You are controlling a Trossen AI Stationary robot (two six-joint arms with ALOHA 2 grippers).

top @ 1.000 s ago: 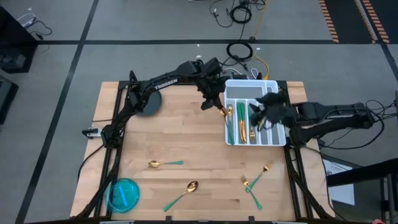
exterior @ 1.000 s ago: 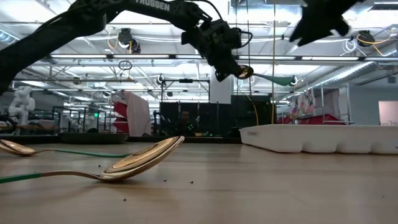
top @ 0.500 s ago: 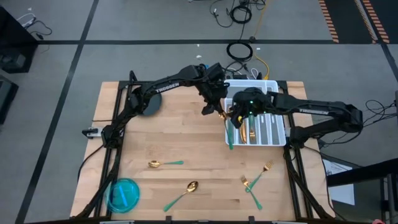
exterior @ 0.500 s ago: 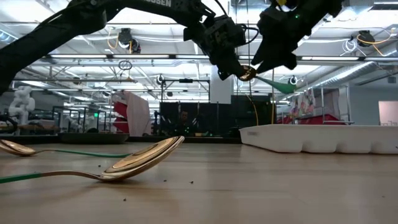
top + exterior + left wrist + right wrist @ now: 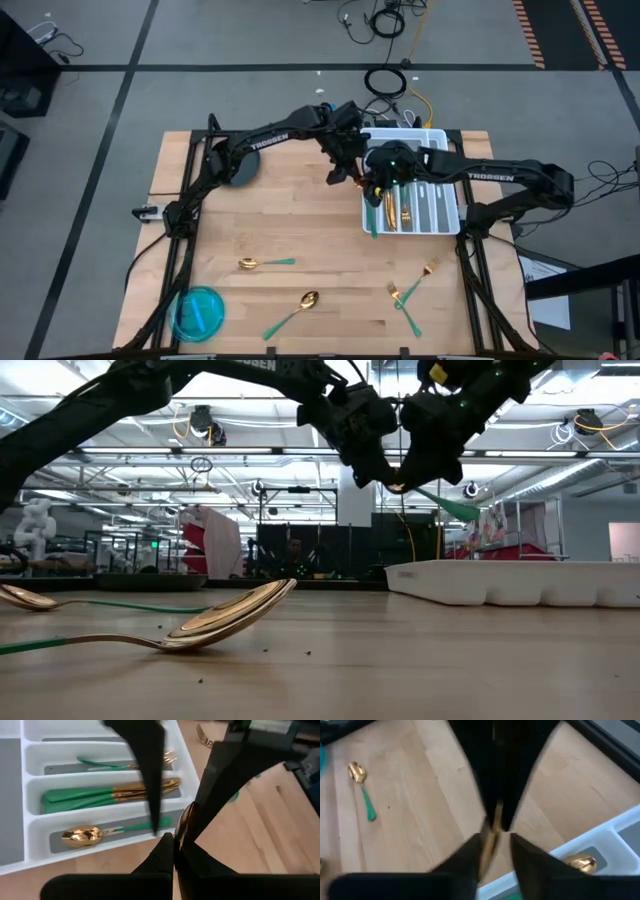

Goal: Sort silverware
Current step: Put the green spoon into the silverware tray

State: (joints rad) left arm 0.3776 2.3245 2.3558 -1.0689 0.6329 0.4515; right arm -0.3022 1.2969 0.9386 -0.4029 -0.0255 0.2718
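Silverware pc (image 5: 372, 205) held betw both tools (image 5: 358, 177) (image 5: 377, 186) over tray (image 5: 446, 180).

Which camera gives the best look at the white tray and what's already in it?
The left wrist view: the white tray shows its compartments, a spoon and stacked pieces. The high view shows the whole tray, partly under arms. The low view shows its side only; the right wrist view, a corner.

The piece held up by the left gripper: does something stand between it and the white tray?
Nothing visible does. The piece hangs in the left gripper over the edge of the tray, with open air beneath. The right gripper is beside it, at its gold end, not below.
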